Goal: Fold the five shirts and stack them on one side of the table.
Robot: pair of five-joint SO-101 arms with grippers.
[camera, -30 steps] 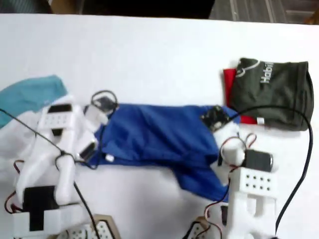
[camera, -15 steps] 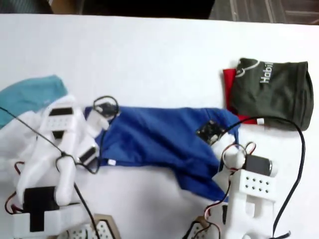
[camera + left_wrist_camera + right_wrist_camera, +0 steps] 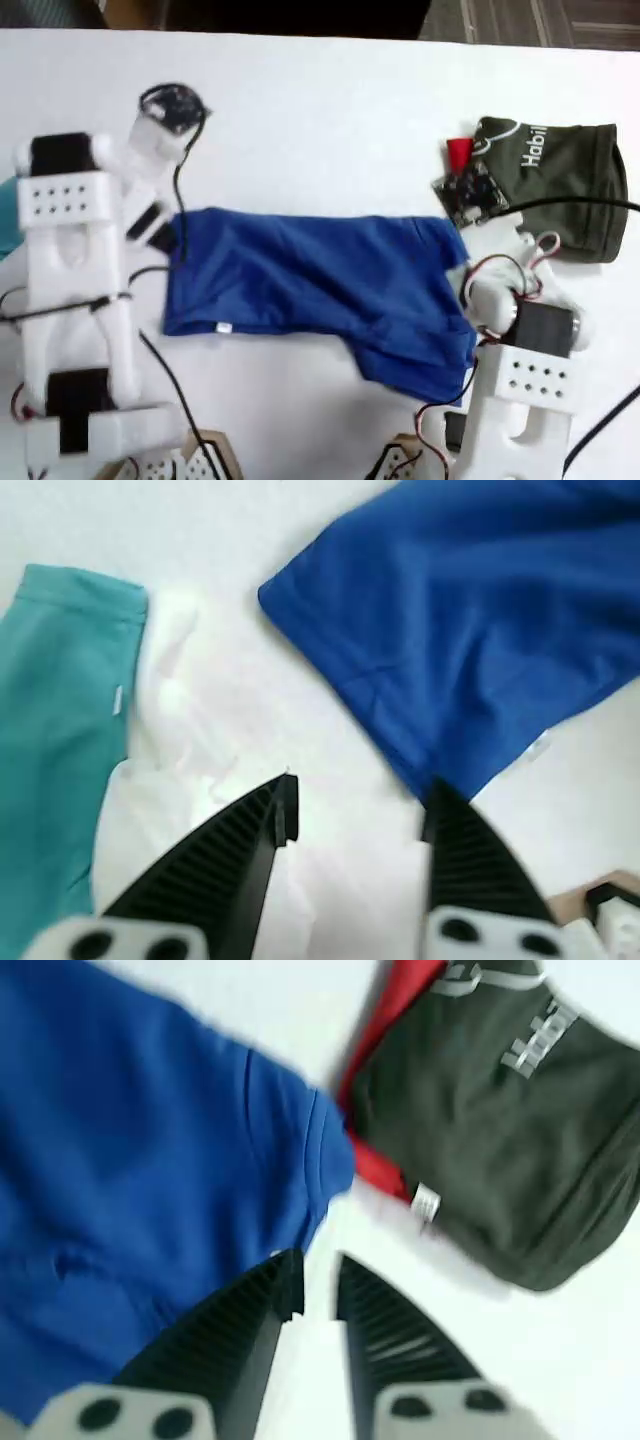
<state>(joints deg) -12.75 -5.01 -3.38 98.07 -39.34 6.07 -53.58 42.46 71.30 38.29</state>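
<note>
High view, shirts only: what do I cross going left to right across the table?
teal shirt at the edge → blue shirt → red shirt, a sliver showing → dark green shirt lying on top of it

Blue shirt spread flat, dark shirt folded

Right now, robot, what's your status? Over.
Left gripper: jaws wide open, empty. Right gripper: jaws barely apart, empty. Blue shirt lies loose between arms. Folded green shirt on red shirt, near its corner.
</note>
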